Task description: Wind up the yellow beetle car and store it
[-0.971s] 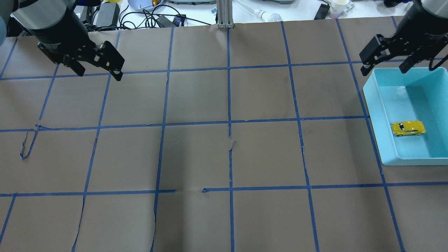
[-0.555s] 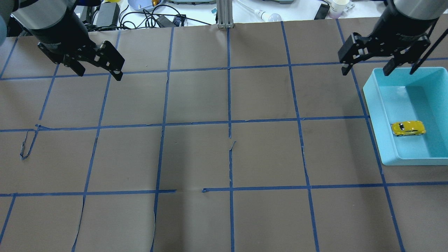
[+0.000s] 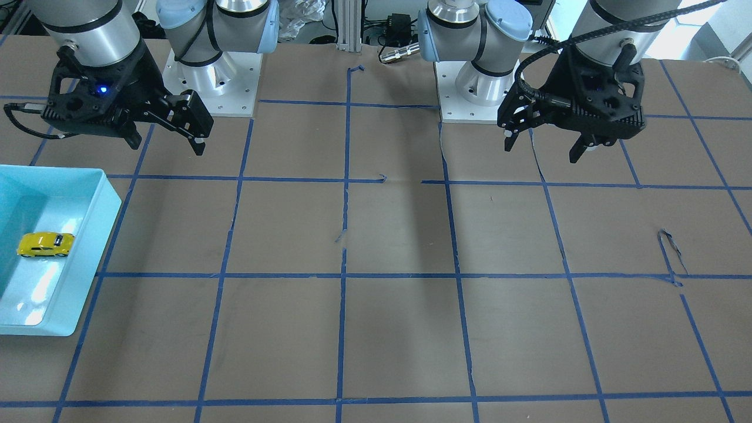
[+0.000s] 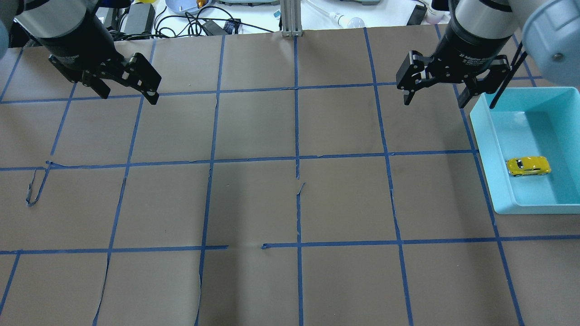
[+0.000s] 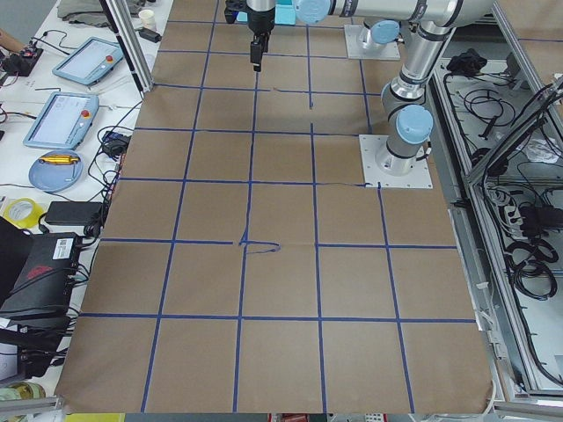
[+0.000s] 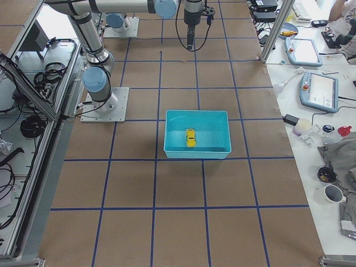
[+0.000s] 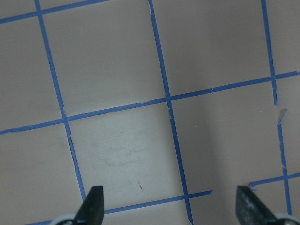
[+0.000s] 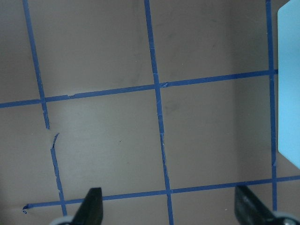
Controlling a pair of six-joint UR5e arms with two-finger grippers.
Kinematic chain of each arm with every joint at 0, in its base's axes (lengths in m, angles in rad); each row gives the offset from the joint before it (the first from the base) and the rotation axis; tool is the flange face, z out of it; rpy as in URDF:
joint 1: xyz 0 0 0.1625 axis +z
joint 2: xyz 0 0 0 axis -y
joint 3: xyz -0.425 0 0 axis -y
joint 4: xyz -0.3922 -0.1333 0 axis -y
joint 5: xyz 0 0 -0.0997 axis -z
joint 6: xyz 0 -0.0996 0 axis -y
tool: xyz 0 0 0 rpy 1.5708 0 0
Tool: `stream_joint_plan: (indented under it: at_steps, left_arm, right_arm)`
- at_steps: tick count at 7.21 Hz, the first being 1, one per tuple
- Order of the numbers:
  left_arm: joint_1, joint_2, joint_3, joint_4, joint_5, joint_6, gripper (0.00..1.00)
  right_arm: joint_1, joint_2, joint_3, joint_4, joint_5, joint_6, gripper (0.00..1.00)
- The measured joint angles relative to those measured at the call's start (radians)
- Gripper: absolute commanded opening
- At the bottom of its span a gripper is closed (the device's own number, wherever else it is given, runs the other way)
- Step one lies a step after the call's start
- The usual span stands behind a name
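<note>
The yellow beetle car (image 4: 528,166) lies on the floor of a light blue bin (image 4: 534,208) at the table's right side. It also shows in the front-facing view (image 3: 45,244) inside the bin (image 3: 94,241) and in the exterior right view (image 6: 190,137). My right gripper (image 4: 434,100) is open and empty. It hangs above the table just left of the bin's far corner, well apart from the car, and also shows in the front-facing view (image 3: 167,144). My left gripper (image 4: 129,95) is open and empty at the far left, and also shows in the front-facing view (image 3: 541,151). The right wrist view shows only the bin's edge (image 8: 288,84).
Brown paper with a blue tape grid covers the table. An aluminium post (image 4: 290,18) stands at the far edge. Cables, a bowl (image 4: 183,5) and a light bulb (image 4: 355,21) lie beyond it. A loose strip of tape (image 4: 35,186) curls up at the left.
My right gripper has moved left, from over the bin's far rim to above the table beside the bin. The left gripper and the car have not moved.
</note>
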Motion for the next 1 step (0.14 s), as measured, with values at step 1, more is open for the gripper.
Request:
stream_joint_plan:
  at_steps: [1]
  left_arm:
    - [0.0,0.0,0.0,0.0,0.0,0.0,1.0]
  right_arm:
    - [0.001,0.003,0.001,-0.009,-0.004,0.006,1.0]
